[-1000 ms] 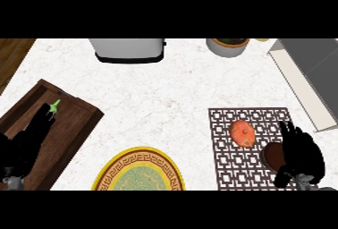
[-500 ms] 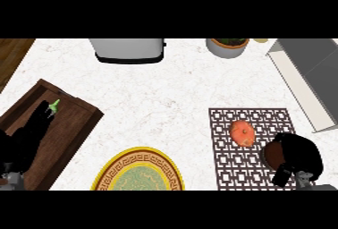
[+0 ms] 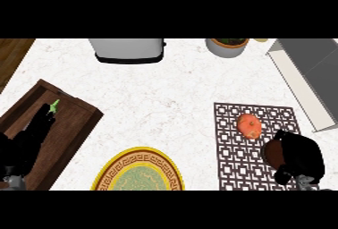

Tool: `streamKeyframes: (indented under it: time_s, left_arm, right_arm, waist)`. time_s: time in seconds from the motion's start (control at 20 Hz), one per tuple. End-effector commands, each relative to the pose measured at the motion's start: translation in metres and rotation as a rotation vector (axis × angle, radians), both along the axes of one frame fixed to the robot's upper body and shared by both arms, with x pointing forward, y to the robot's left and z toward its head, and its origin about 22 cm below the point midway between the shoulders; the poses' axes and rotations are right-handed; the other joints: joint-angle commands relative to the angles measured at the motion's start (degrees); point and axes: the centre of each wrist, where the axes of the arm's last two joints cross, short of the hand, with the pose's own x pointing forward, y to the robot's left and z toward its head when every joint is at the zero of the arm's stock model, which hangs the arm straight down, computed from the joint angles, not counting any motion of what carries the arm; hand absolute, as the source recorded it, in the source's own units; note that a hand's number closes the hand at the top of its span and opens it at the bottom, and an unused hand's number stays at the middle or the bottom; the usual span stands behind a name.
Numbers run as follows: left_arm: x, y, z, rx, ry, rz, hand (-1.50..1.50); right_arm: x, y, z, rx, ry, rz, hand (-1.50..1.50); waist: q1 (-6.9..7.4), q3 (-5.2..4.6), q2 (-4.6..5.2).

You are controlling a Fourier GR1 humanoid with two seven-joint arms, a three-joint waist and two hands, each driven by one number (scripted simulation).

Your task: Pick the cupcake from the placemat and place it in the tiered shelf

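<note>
One brown cupcake (image 3: pixel 249 125) sits mid-right on the placemat (image 3: pixel 231 156); the right hand (image 3: pixel 296 154), fingers curled, is closed around it.

Kitchen: marble counter (image 3: pixel 165 89), toaster (image 3: pixel 128 50), placemat (image 3: pixel 231 147).

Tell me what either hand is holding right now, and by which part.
The right hand holds the brown cupcake by its sides. The cupcake is at the placemat; the right hand is closed around it. The left hand rests over the wooden tray.
</note>
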Motion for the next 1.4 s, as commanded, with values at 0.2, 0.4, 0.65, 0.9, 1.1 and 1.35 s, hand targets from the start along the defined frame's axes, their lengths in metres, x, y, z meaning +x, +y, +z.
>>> streamKeyframes:
  time_s: [0.2, 0.4, 0.65, 0.9, 1.1, 1.35]
  left_arm:
    - [0.007, -0.007, 0.007, -0.013, -0.011, -0.046, 0.0]
    - [0.018, -0.014, 0.015, -0.003, -0.015, -0.08, 0.0]
    - [0.025, -0.015, 0.024, -0.006, -0.023, -0.065, 0.0]
    - [0.016, -0.012, 0.008, -0.008, -0.007, -0.046, 0.0]
    - [0.007, 0.004, 0.012, 0.014, -0.012, -0.019, 0.0]
    - [0.009, -0.013, 0.005, 0.002, 0.008, -0.007, 0.0]
  right_arm:
    - [0.082, 0.023, 0.052, 0.12, -0.193, -0.424, 1.5]
    - [0.129, 0.032, 0.099, 0.145, -0.315, -0.691, 1.5]
    - [0.173, 0.056, 0.148, 0.168, -0.474, -0.788, 1.5]
    - [0.188, 0.08, 0.205, 0.295, -0.631, -0.795, 1.5]
    - [0.184, 0.087, 0.23, 0.342, -0.788, -0.802, 1.5]
    - [0.181, 0.113, 0.271, 0.289, -0.866, -0.786, 1.5]
  waist:
    - [2.8, 0.32, 0.95]
    - [4.65, 0.32, 1.53]
    - [3.94, 0.33, 1.2]
    - [2.58, 0.27, 0.81]
    - [1.94, 0.27, 0.37]
    - [0.78, 0.27, 0.18]
